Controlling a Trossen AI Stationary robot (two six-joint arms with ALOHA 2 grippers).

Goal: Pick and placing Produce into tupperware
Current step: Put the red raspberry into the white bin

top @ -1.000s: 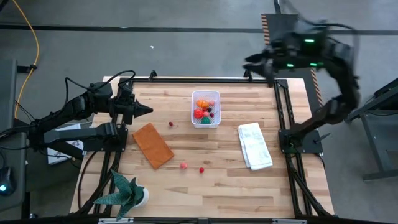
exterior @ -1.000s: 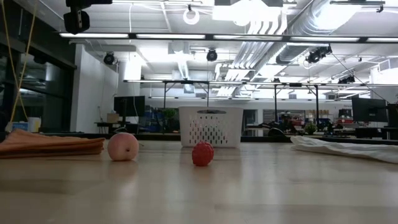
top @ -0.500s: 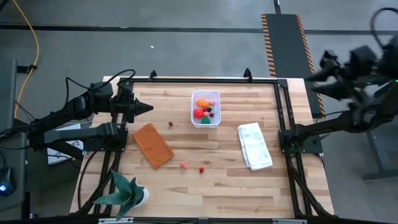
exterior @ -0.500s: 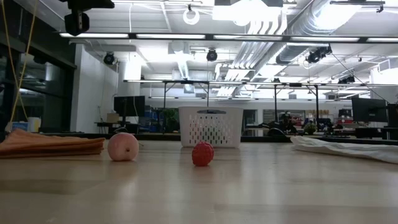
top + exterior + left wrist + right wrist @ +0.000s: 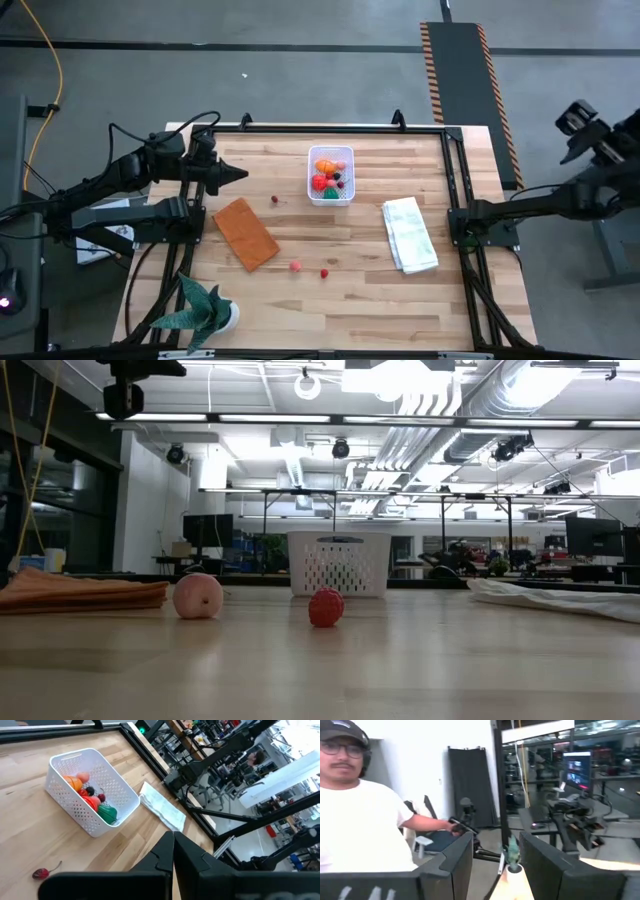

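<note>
tupperware [image 5: 331, 175] mid-table, near left end effector [image 5: 236, 175], fingers together.

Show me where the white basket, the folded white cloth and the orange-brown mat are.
white basket [image 5: 346, 190], high view, its right wall
folded white cloth [image 5: 409, 234], high view, its middle
orange-brown mat [image 5: 245, 232], high view, its middle
</note>
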